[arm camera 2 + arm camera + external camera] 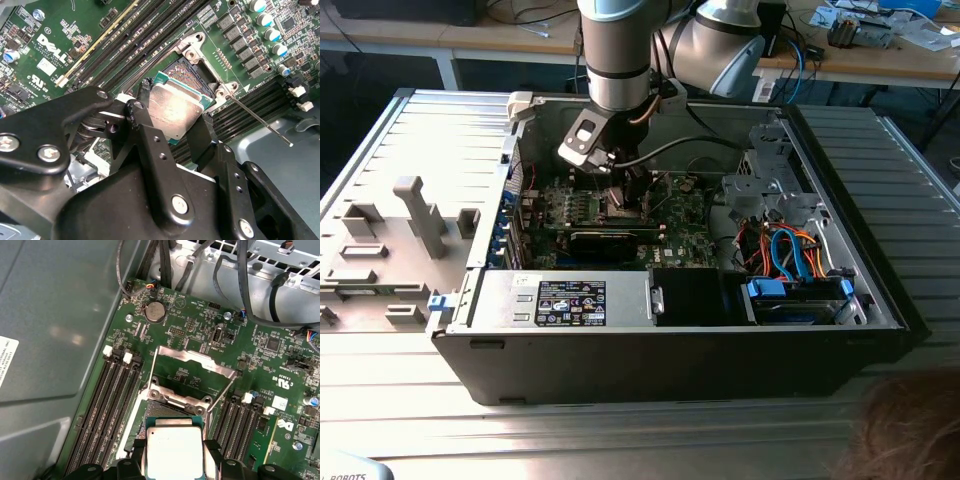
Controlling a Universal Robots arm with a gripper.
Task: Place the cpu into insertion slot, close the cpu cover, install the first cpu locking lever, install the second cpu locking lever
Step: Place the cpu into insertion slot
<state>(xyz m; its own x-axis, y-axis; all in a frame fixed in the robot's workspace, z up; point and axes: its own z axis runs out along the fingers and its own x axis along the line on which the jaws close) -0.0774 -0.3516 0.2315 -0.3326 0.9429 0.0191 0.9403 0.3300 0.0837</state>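
Observation:
My gripper [170, 119] is shut on the cpu [176, 106], a silvery square chip with a green edge, clamped between two black fingers [150, 145]. In the second wrist view the chip hangs tilted over part of the insertion slot [196, 71], whose dark centre still shows beyond it. I cannot tell whether chip and slot touch. In the first wrist view the cpu [173, 450] sits just short of the slot's metal rim [175, 401], and the cpu cover [196, 359] stands swung open behind it. A thin locking lever [261, 121] sticks out free beside the slot. In the exterior view the gripper [626, 192] is down inside the case.
Long black memory slots [112, 400] flank the socket on the green motherboard [682, 228]. The open black computer case [670, 350] has cables and a drive bay [790, 260] at the exterior view's right. Grey fixtures [415, 215] stand on the table at the exterior view's left.

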